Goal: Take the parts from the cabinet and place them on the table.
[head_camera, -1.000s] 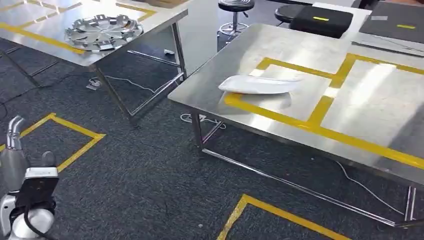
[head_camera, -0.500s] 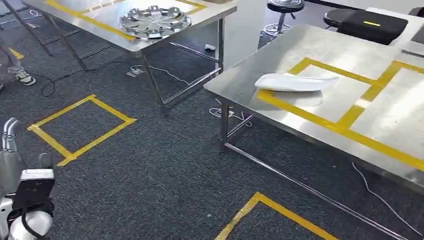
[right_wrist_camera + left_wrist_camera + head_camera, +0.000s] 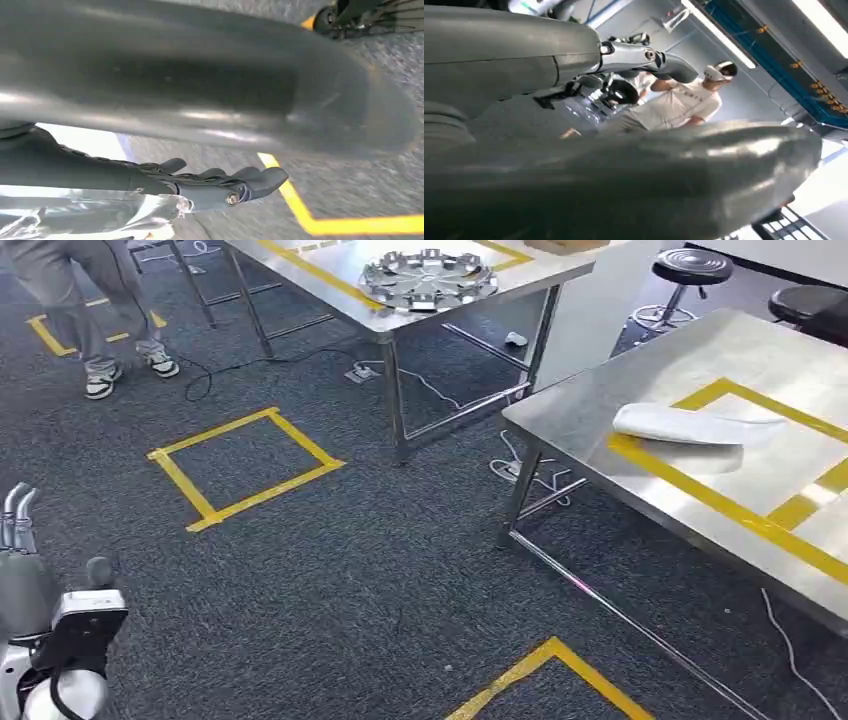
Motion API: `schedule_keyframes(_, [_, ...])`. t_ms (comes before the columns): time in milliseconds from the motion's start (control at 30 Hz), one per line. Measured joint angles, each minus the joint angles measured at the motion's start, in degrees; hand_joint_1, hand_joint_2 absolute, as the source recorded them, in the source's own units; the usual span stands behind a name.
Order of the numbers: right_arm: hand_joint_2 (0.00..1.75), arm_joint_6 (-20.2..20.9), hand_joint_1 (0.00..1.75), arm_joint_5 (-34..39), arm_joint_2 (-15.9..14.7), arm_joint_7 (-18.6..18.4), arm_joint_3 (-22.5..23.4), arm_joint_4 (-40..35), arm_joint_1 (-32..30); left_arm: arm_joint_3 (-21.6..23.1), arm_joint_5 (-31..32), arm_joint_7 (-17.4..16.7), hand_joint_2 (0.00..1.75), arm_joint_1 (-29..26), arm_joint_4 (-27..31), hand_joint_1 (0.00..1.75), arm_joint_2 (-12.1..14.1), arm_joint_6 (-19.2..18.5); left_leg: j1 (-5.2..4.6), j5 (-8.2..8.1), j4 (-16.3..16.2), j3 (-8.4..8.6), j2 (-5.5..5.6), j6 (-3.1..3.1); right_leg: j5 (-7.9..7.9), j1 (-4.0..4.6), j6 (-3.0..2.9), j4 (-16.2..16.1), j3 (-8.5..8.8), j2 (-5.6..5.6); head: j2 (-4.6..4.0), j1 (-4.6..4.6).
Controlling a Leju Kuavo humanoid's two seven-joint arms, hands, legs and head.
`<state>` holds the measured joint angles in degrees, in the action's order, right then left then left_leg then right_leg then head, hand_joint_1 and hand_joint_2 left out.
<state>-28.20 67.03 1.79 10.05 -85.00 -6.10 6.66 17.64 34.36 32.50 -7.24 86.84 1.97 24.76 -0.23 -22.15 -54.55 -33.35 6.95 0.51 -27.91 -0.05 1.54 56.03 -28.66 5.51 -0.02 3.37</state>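
From my head, my left hand [image 3: 22,540] hangs low at my side over the dark carpet [image 3: 380,570], its fingers pointing up with nothing in them; how wide they stand I cannot tell from here. A white part [image 3: 685,425] lies on the near table [image 3: 600,410], across a yellow tape line [image 3: 720,502]. A silver wheel cover [image 3: 430,278] lies on the far table [image 3: 330,255], well apart from the white part. A person's legs [image 3: 90,300] stand on the carpet beyond a yellow tape square [image 3: 245,468].

At my left wrist, my thumb and cover loom large, and one finger [image 3: 649,57] stretches out straight and free. A person in a white shirt [image 3: 674,102] stands beyond it.

At my right wrist, my right hand [image 3: 215,182] reaches out over the carpet and a yellow tape corner [image 3: 300,212], fingers extended and apart, holding nothing. Something wrapped in clear plastic [image 3: 90,212] shows beside it; whether it touches my hand I cannot tell.
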Motion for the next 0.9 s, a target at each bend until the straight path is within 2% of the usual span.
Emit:
schedule_keyframes(67, [0.0, -0.07, 0.0, 0.02, 0.02, -0.07, 0.0, 0.0, 0.06, 0.11, 0.44, -0.39, 0.0, -0.71, 0.0, 0.0, 0.02, 0.39, 0.22, 0.66, 0.09, -0.55, 1.46, 0.88, 0.41, 0.22, -0.61, 0.11, 0.01, -1.33, 0.0, 0.09])
schedule_keyframes(100, [0.0, -0.09, 0.0, 0.0, 0.15, -0.04, 0.0, -0.02, 0.09, 0.15, 0.52, -0.39, 0.0, -0.99, 0.0, 0.0, 0.2, 0.48, 0.36, 0.5, -0.19, -0.87, 1.46, 0.97, 0.94, -0.41, -1.08, -0.41, 0.06, -2.43, 0.0, -0.02])
schedule_keyframes(133, [0.0, -0.28, 0.0, -0.02, 0.11, 0.0, 0.0, 0.02, 0.17, 0.15, 0.55, -0.46, 0.0, -1.1, 0.02, 0.0, 0.24, 0.61, -0.1, -1.21, -1.85, -1.75, -1.87, 1.22, 1.11, -0.25, -1.33, -0.51, -0.04, -3.12, 0.0, 0.39])
schedule_keyframes(167, [0.0, -0.28, 0.0, -0.11, 0.11, 0.0, 0.0, 0.0, 0.1, 0.2, 0.61, -0.5, 0.0, -0.92, 0.0, 0.0, 0.28, 0.64, -0.08, -3.81, -5.7, -3.63, -4.26, 1.63, 1.19, -0.2, -1.47, -0.51, -0.23, -4.05, 0.0, 0.79])
schedule_keyframes(200, [0.0, -0.31, 0.0, -0.11, 0.11, 0.02, 0.0, 0.0, -0.04, 0.28, 0.72, -0.57, 0.0, -0.91, 0.02, 0.0, 0.28, 0.72, 0.06, -6.35, -10.78, -5.95, -5.45, 1.96, 1.21, -0.12, -1.49, -0.5, -0.36, -5.06, 0.0, 0.68])
schedule_keyframes(233, [0.0, -0.46, 0.0, -0.35, 0.11, 0.09, 0.0, 0.02, -0.15, 0.37, 1.32, -0.92, 0.0, -1.06, 0.0, 0.0, 0.28, 1.14, 0.19, -8.17, -15.15, -7.9, -5.96, 2.16, 1.21, -0.11, -1.48, -0.47, -0.52, -5.94, 0.0, 0.72])
schedule_keyframes(267, [0.0, -0.66, 0.0, -0.67, 0.11, 0.18, 0.0, 0.02, -0.27, 0.39, 1.86, -1.14, 0.0, -1.22, 0.0, 0.0, 0.35, 1.7, 0.32, -9.14, -18.54, -9.36, -6.18, 2.35, 1.23, -0.11, -1.46, -0.42, -0.67, -7.01, 0.0, 0.72])
schedule_keyframes(300, [0.0, -0.9, 0.0, -0.83, 0.11, 0.28, 0.0, 0.02, -0.29, 0.39, 1.99, -1.34, 0.0, -1.33, 0.0, 0.0, 0.46, 1.93, 0.48, -8.57, -18.6, -9.17, -6.25, 2.47, 1.23, -0.13, -1.44, -0.41, -0.72, -7.9, 0.0, 0.74])
schedule_keyframes(333, [0.0, -1.09, 0.0, -0.83, 0.11, 0.41, 0.0, 0.02, -0.24, 0.37, 1.99, -1.57, 0.0, -1.39, 0.0, 0.0, 0.52, 2.08, 0.66, -6.84, -16.2, -7.62, -6.41, 2.56, 1.21, -0.13, -1.41, -0.4, -0.71, -8.76, 0.0, 0.74])
schedule_keyframes(367, [0.0, -1.14, 0.0, -0.81, 0.11, 0.5, 0.0, 0.02, -0.17, 0.39, 1.99, -1.6, 0.0, -1.44, -0.02, 0.0, 0.57, 2.12, 0.76, -4.49, -11.54, -4.86, -6.94, 2.59, 1.15, -0.14, -1.3, -0.4, -0.62, -9.55, 0.0, 0.7])
schedule_keyframes(400, [0.0, -1.14, 0.0, -0.74, 0.15, 0.57, 0.0, 0.0, -0.11, 0.39, 1.99, -1.6, 0.0, -1.44, -0.02, 0.0, 0.57, 2.14, 0.76, -2.41, -6.21, -1.67, -8.25, 2.6, 1.04, -0.18, -1.1, -0.38, -0.45, -10.2, 0.0, 0.74])
schedule_keyframes(433, [0.0, -1.14, 0.0, -0.68, 0.13, 0.59, 0.0, 0.02, -0.07, 0.42, 2.01, -1.6, 0.0, -1.38, -0.02, 0.0, 0.55, 2.17, 0.71, -1.57, -1.56, 1.29, -11.99, 2.67, 0.87, 0.14, -0.68, -0.34, -0.19, -10.77, 0.0, 0.76])
schedule_keyframes(467, [0.0, -1.14, 0.0, -0.66, 0.07, 0.61, 0.02, 0.04, -0.1, 0.54, 2.01, -1.6, 0.0, -1.1, -0.04, 0.0, 0.5, 2.19, 0.18, -2.04, -0.33, 1.58, -12.84, 2.09, 0.44, 0.65, -0.23, 0.15, -0.6, -11.25, 0.0, 0.99])
schedule_keyframes(500, [0.0, -1.14, 0.0, -0.61, 0.07, 0.65, 0.0, 0.04, -0.06, 0.66, 2.01, -1.68, 0.0, -1.13, -0.07, 0.0, 0.48, 2.23, 0.3, -2.04, -0.61, 1.26, -11.7, 1.1, 0.43, 0.69, -0.06, -0.02, -0.35, -11.86, 0.0, 0.4])
schedule_keyframes(567, [0.0, -1.14, 0.0, -0.31, 0.07, 0.74, 0.0, 0.04, -0.05, 0.74, 2.08, -1.75, 0.0, -1.15, -0.26, 0.0, 0.48, 2.38, -0.03, -2.06, -0.74, 0.89, -10.41, 0.35, 0.37, 0.52, 0.51, -0.22, 0.12, -13.22, 0.0, 0.39])
schedule_keyframes(600, [0.0, -1.14, 0.0, -0.17, 0.07, 0.77, 0.0, 0.04, -0.02, 0.83, 2.1, -1.75, 0.0, -1.12, -0.28, 0.0, 0.48, 2.43, 0.14, -1.72, -0.57, 0.86, -9.54, -0.17, 0.06, 0.35, 0.97, -0.12, 0.02, -13.45, 0.0, 0.41])
schedule_keyframes(633, [0.0, -1.14, 0.0, -0.07, 0.07, 0.76, 0.02, 0.04, 0.07, 0.87, 2.14, -1.75, 0.0, -1.08, -0.28, 0.0, 0.28, 2.58, 0.33, -1.59, -0.54, 0.8, -8.97, -0.47, -1.27, 0.08, 1.4, 1.27, -0.59, -9.76, 0.0, 0.13])
schedule_keyframes(667, [0.0, -1.14, 0.0, 0.09, 0.07, 0.79, 0.02, 0.04, -0.01, 0.94, 2.17, -1.77, 0.0, -0.9, -0.33, 0.0, 0.2, 2.6, 0.32, -1.57, -0.55, 0.76, -8.38, -0.91, -3.52, -0.02, 1.36, 4.89, -2.06, -7.31, 0.0, 0.0])
schedule_keyframes(700, [0.0, -1.16, 0.0, 0.18, 0.07, 0.76, 0.02, 0.04, -0.19, 1.01, 2.17, -1.77, 0.0, -0.74, -0.33, 0.0, 0.2, 2.65, 0.28, -1.56, -0.55, 0.68, -7.66, -1.13, -5.89, 0.02, 1.34, 9.86, -4.33, -6.21, 0.0, -0.04])
schedule_keyframes(733, [0.0, -1.18, 0.0, 0.22, 0.07, 0.76, 0.02, 0.04, -0.42, 1.16, 2.17, -1.79, 0.0, -0.71, -0.39, 0.0, 0.09, 2.67, 0.18, -1.52, -0.57, 0.61, -6.78, -1.22, -7.86, 0.04, 1.35, 14.86, -6.78, -5.77, 0.0, -0.15])
schedule_keyframes(767, [0.0, -1.18, 0.0, 0.28, 0.09, 0.76, 0.02, 0.04, -0.63, 1.35, 2.17, -1.79, 0.0, -0.74, -0.5, 0.0, 0.07, 2.65, 0.06, -1.48, -0.58, 0.58, -5.94, -1.28, -8.87, 0.05, 1.26, 18.51, -8.69, -5.65, 0.0, -0.18])
schedule_keyframes(800, [0.0, -1.18, 0.0, 0.33, 0.09, 0.76, 0.02, 0.04, -0.8, 1.49, 2.14, -1.79, 0.0, -0.76, -0.59, 0.0, 0.04, 2.65, -0.02, -1.45, -0.6, 0.58, -5.01, -1.33, -8.45, 0.05, 1.13, 19.55, -9.55, -5.61, 0.0, -0.2])
schedule_keyframes(833, [0.0, -1.18, 0.0, 0.37, 0.09, 0.72, 0.02, 0.04, -0.85, 1.55, 2.06, -1.79, 0.0, -0.75, -0.7, 0.0, 0.02, 2.65, -0.06, -1.43, -0.64, 0.6, -4.01, -1.32, -6.34, 0.07, 0.92, 17.39, -8.87, -5.53, 0.0, -0.2])
schedule_keyframes(867, [0.0, -1.18, 0.0, 0.37, 0.07, 0.74, 0.02, 0.04, -0.82, 1.64, 1.81, -1.82, 0.0, -0.74, -0.77, 0.0, 0.02, 2.65, -0.06, -1.39, -0.73, 0.62, -3.05, -1.26, -3.38, 0.07, 0.69, 12.78, -6.97, -5.19, 0.0, -0.18])
schedule_keyframes(900, [0.0, -1.18, 0.0, 0.37, 0.07, 0.74, 0.02, 0.04, -0.79, 1.79, 1.62, -1.84, 0.0, -0.73, -0.79, 0.0, 0.02, 2.65, -0.05, -1.38, -0.83, 0.67, -2.23, -1.21, -0.46, 0.02, 0.43, 7.19, -4.48, -4.21, 0.0, -0.22])
